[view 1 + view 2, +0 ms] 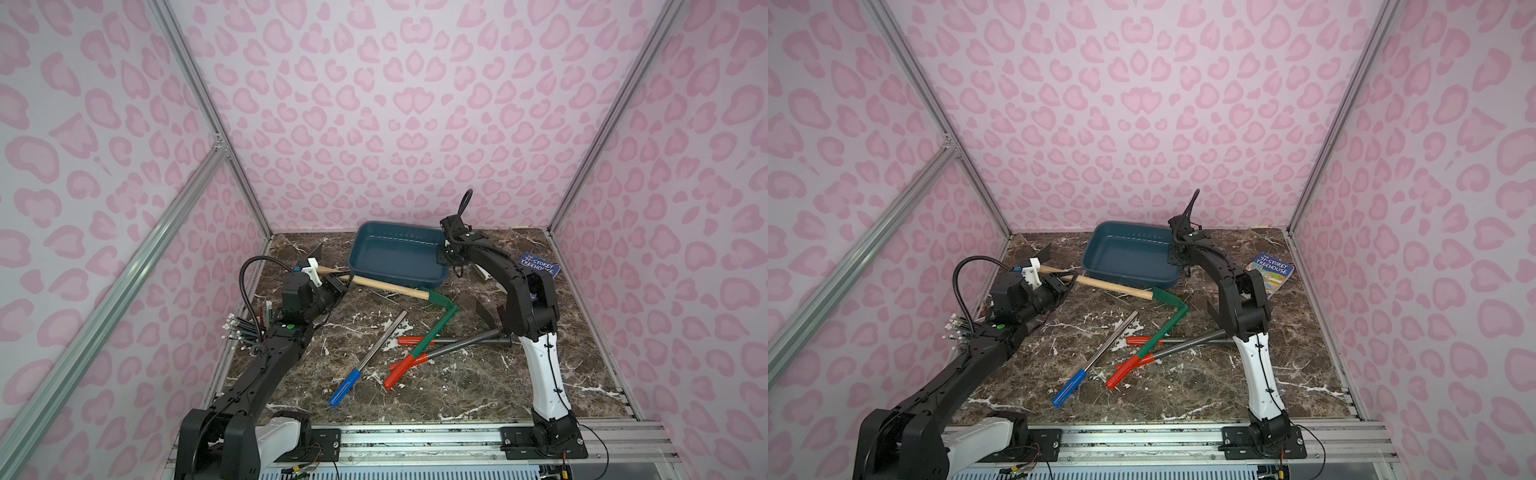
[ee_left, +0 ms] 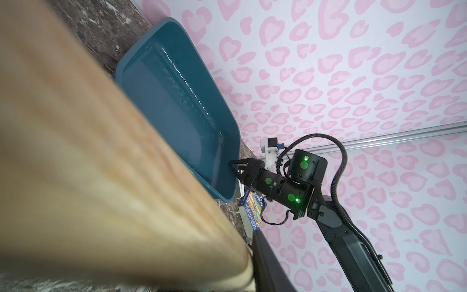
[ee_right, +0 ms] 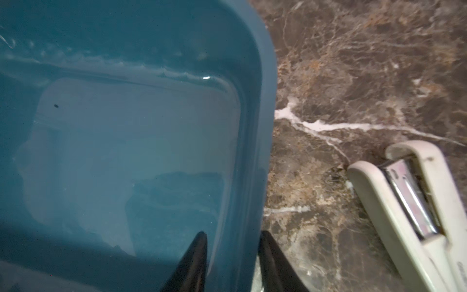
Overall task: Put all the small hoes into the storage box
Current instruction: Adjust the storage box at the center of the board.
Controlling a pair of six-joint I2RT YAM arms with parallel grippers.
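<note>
- Nearest on the brown, white-veined marble tabletop (image 1: 457,395) lies one tool with a straight silver shaft and a blue plastic handle (image 1: 368,358).
- Just beyond it are two red-handled tools (image 1: 399,370) with grey ridged shafts, crossing each other.
- The small hoe (image 1: 390,287) is outside the box, on the tabletop side in front of it. It is one piece, with a round pale wooden handle and a dark metal blade. The green shaft of another red-handled tool lies across the red handles.
- The left jaws are clenched on the wooden handle close to its head end, and the grain fills the left wrist view.
- Beside the left arm is a bunch of dark pencils (image 1: 239,328) with white tips. Their cup is hidden.
- One storage box (image 1: 395,259) stands near the back wall. It is shallow, glossy teal plastic with rounded corners and a rolled rim.
- The right jaws straddle its right-hand wall, one finger inside and one outside. I cannot tell whether they pinch it.
- One cream stapler (image 3: 379,202) lies just beside that wall.
- One blue paperback (image 1: 1273,272) lies near the right edge.
- The walls (image 1: 395,104) are pale with pink blotches.
</note>
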